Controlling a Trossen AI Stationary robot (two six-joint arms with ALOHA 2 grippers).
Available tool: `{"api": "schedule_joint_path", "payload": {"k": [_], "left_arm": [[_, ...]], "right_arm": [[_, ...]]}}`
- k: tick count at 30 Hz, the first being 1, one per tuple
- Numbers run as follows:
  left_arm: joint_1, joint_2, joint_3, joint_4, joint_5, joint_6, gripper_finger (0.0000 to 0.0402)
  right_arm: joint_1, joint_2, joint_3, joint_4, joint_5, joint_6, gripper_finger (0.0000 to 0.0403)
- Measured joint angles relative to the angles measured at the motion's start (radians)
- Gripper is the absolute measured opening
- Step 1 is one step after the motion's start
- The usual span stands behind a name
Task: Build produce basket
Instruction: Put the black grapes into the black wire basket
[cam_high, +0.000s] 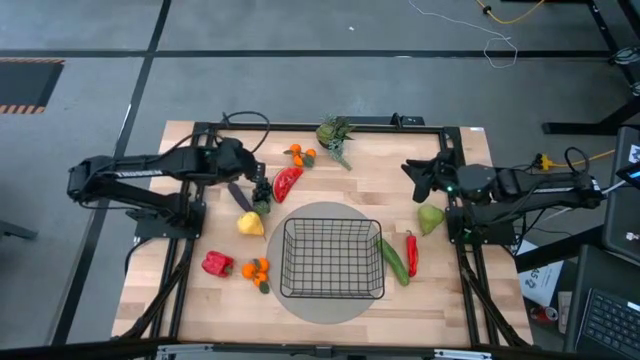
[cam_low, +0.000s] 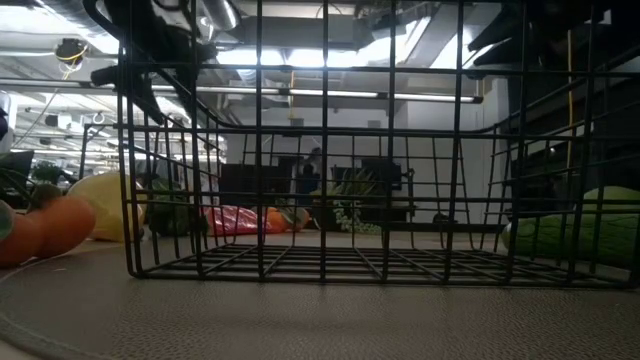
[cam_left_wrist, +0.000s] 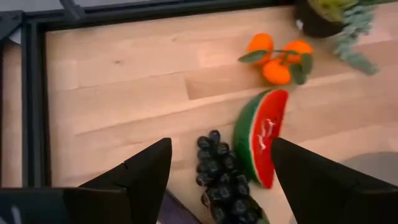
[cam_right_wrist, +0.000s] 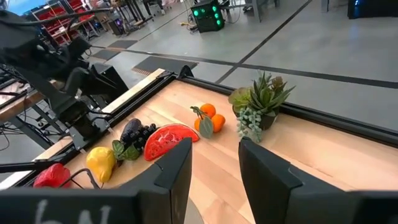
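The black wire basket (cam_high: 333, 258) sits empty on a round grey mat (cam_high: 325, 305) in the near middle of the wooden table (cam_high: 200, 300), and everything else is placed from it. Beyond the basket's far-left corner the left gripper (cam_high: 262, 190) hangs over the dark grapes (cam_high: 262, 205); in the left wrist view its two fingers (cam_left_wrist: 140, 180) stand wide apart, with the grapes (cam_left_wrist: 219, 177) lying between them and slightly ahead, and nothing is gripped. The watermelon slice (cam_high: 287, 183) lies just beside the grapes, on the side away from the left arm, touching or nearly touching them, and a cluster of oranges (cam_high: 299, 154) rests farther from the basket, near a small potted plant (cam_high: 335, 136). A yellow fruit (cam_high: 250, 224) lies just left of the basket's far-left corner, next to the grapes. Left of the basket's near half lie a red pepper (cam_high: 217, 264) and a second cluster of oranges (cam_high: 258, 270). On the basket's right side the green cucumber (cam_high: 393, 260) lies along the wire wall, with the red chili (cam_high: 411, 253) just outside it and the green pear (cam_high: 430, 218) farther out. The right gripper (cam_high: 418, 178) waits beyond the basket's far-right corner, near the pear, its jaws parted and empty.
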Motion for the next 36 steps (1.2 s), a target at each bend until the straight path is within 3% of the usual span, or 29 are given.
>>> {"api": "schedule_joint_path", "payload": {"k": [4,10,17,36], "left_arm": [[0.025,0.057,0.000,0.003,0.037,0.000,0.0270],[0.093,0.169,0.000,0.002,0.256,0.000,0.0270],[0.130,0.301,0.000,0.003,0.416,0.004,0.0270],[0.133,0.509,0.000,0.124,0.546,0.005,0.0270]], "right_arm": [[0.000,0.007,0.000,0.007,0.000,-0.001,0.0134],[0.000,0.011,0.000,0.006,-0.001,-0.002,0.0134],[0.000,0.011,0.000,0.004,0.000,-0.031,0.0134],[0.000,0.011,0.000,-0.018,-0.033,-0.051,0.0134]]}}
